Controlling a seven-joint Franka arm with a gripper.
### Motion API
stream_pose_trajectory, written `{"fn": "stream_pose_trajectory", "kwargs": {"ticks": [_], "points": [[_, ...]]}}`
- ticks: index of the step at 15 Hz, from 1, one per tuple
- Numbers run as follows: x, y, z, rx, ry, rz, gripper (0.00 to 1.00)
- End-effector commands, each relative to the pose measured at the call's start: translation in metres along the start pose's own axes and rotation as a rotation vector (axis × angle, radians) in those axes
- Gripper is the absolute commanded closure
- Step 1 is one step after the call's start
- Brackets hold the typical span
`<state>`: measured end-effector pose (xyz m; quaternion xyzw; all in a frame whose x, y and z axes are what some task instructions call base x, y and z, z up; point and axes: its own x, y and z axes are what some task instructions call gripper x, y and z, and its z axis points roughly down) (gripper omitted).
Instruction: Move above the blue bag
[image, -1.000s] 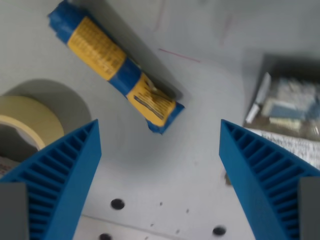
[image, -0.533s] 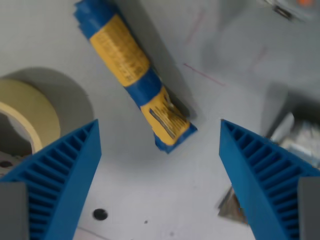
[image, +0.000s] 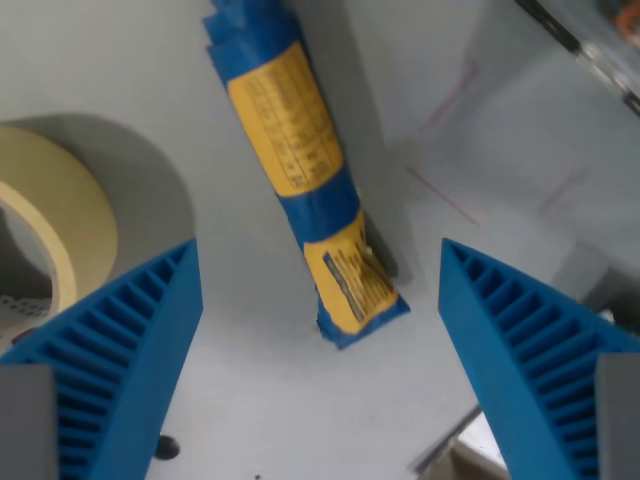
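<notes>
as i read the wrist view from nearest to farthest, i log first the gripper (image: 320, 350): two blue ribbed fingers (image: 110, 360), spread wide apart at the bottom corners, nothing held between them. next, grey tabletop (image: 250, 400) in the gap, with a small dark hole near the left finger. next, blue bag (image: 305, 170): rolled, blue with yellow printed labels, lying flat on the tabletop, running from the top centre down into the gap between the fingers, its lower end slightly toward the wrist view's right. at the wrist view's left, roll of cream tape (image: 60, 215), apart from the bag. farthest, thin red lines (image: 450, 195) marked on the tabletop, upper right.
</notes>
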<state>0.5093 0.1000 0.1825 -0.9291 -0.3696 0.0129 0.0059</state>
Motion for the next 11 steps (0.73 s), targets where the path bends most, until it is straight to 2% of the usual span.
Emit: {"fn": "stream_pose_trajectory", "kwargs": {"ticks": [1, 11], "points": [[-0.0011, -0.0051, 0.0064, -0.067, 0.08, -0.186, 0.0], [0.002, -0.0074, 0.0128, -0.062, 0.075, -0.12, 0.0]]}}
